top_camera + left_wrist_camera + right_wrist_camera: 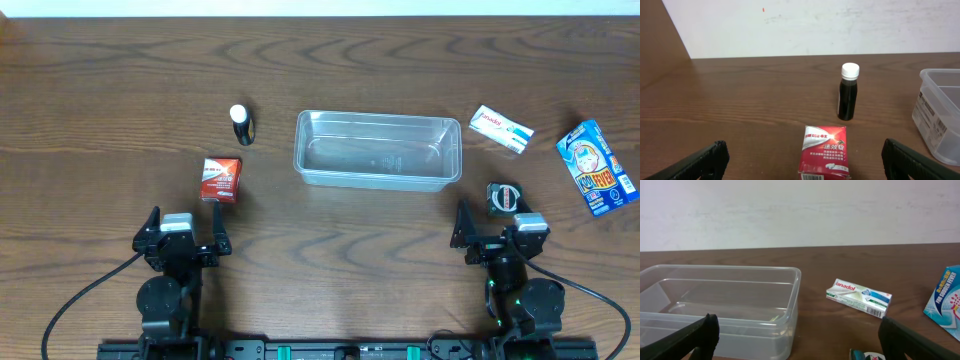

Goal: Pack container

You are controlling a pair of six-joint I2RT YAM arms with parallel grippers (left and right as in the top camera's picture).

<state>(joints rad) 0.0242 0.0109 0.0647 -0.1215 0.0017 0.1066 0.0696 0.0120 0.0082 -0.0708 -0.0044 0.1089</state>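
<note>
The clear plastic container (377, 150) sits empty at the table's middle; its corner shows in the left wrist view (940, 115) and it fills the left of the right wrist view (720, 305). My left gripper (184, 243) is open and empty, just in front of a red box (220, 179), which lies between its fingers in the wrist view (824, 150). A dark bottle with a white cap (241, 124) stands beyond it (848, 92). My right gripper (500, 240) is open and empty, near a small dark square item (503, 197).
A white and green box (501, 129) lies right of the container, also seen in the right wrist view (859, 297). A blue carton (597, 167) lies at the far right (945, 297). A pale wall stands behind the table.
</note>
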